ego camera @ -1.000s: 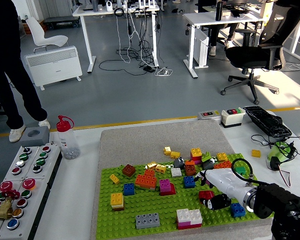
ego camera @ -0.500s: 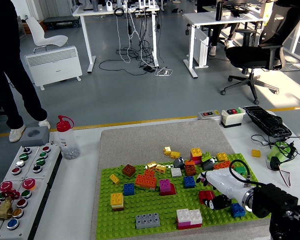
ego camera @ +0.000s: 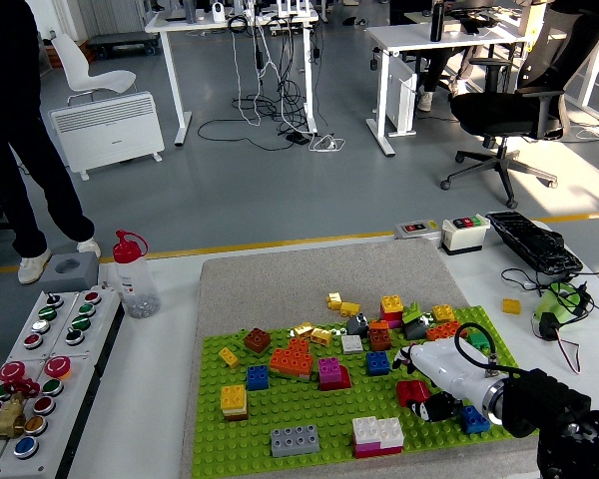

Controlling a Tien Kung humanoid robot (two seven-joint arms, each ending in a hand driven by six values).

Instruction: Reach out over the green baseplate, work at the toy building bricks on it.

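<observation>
Dozens of toy bricks [ego camera: 339, 359] lie scattered across a green baseplate [ego camera: 309, 414] that sits on a grey mat [ego camera: 280, 284] on the white worktop [ego camera: 150, 399]. Only the right arm shows, entering from the lower right corner with its white forearm shell stretched over the plate's right side. The right hand [ego camera: 424, 394] rests low among the bricks there, its dark fingers [ego camera: 441, 406] curled down beside a red brick [ego camera: 412, 390]; whether they pinch it or merely touch it cannot be told from this angle. A blue brick [ego camera: 474, 419] lies just beside the wrist. Toward the plate's near edge sit a grey brick [ego camera: 296, 439] and a white brick on a pink one [ego camera: 377, 434], with a yellow brick [ego camera: 234, 399] at the left and an orange cluster [ego camera: 292, 361] near the middle. Off the mat to the left stand a clear bottle with a red cap [ego camera: 133, 274] and a panel of coloured push-buttons [ego camera: 40, 354]. To the right are a small box with red and green buttons [ego camera: 465, 233], a black keyboard [ego camera: 532, 242] and a loose yellow brick [ego camera: 511, 306]. A person in dark clothes [ego camera: 25, 140] stands on the floor at the far left.
</observation>
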